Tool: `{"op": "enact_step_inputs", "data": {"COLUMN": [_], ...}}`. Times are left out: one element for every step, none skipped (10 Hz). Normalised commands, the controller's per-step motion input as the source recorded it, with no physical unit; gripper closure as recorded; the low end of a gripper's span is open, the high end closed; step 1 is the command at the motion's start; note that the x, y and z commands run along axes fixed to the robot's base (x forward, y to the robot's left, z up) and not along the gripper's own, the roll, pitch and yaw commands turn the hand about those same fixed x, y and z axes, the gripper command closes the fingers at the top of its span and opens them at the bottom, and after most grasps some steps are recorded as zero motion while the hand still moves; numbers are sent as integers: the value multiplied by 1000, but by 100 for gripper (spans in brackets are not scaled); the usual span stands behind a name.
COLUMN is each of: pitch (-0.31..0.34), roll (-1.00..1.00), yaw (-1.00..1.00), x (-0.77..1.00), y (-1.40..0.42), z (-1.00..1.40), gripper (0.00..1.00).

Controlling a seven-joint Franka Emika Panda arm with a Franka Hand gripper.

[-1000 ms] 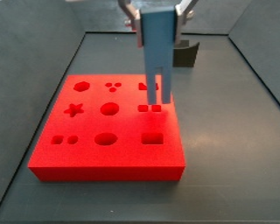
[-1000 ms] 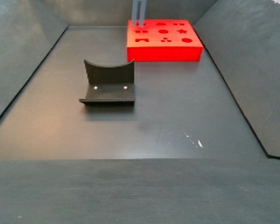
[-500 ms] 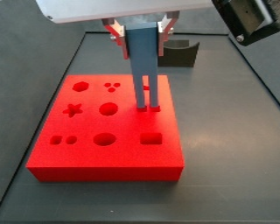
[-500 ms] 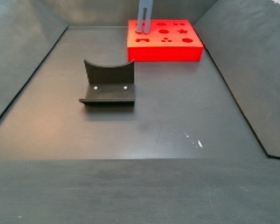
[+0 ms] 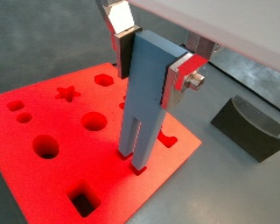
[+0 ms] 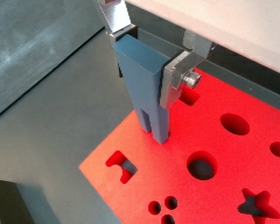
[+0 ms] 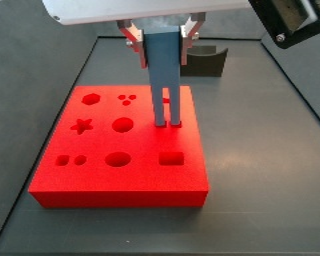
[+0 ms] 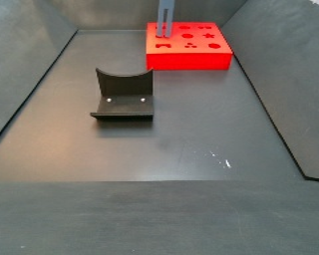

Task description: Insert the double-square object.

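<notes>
The double-square object here is a tall blue-grey bar (image 7: 166, 75) with two square prongs at its foot. My gripper (image 7: 159, 38) is shut on its top end and holds it upright, as both wrist views show (image 5: 152, 61) (image 6: 149, 57). The bar (image 5: 149, 96) (image 6: 149, 87) stands over the red block (image 7: 123, 170). Its prongs meet the block's top at the double-square hole (image 7: 168, 123) near the block's right edge. How deep they sit cannot be told. In a side view the bar (image 8: 165, 22) rises from the far red block (image 8: 189, 58).
The block has other holes: a star (image 7: 84, 126), round holes (image 7: 124, 125), a square-and-circle pair (image 7: 72, 159) and a rectangle (image 7: 174, 157). The dark fixture (image 8: 123, 97) stands on the grey floor, also showing behind the block (image 7: 207, 62). Sloped walls enclose the floor.
A second ago the prongs hung just above the double-square hole. The bar has come down so its prongs cover the hole. Since half a second ago almost nothing moved.
</notes>
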Motion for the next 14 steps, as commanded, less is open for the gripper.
{"op": "enact_step_inputs", "data": {"pitch": [9,23,16,19,0,0,0,0,39,13,61,227,267,307], "roll": [0,0,0,0,4,0,0,0,-99,-34,-70,0,63,0], "yaw": [-51,-34,0,0,0,0,0,0,0,0,0,0,-60,-91], "x": [89,109,77,86,0,0,0,0,0,0,29,269,526,429], "y": [-66,-26,0,0,0,0,0,0,0,0,0,0,-54,-131], "z": [-57,-66,-63,-46,0,-34,-129,-69,-214,-194,-509,-794,-686,-620], "gripper": [100,100,100,100,100,100,100,100,100,100,100,100,100,100]}}
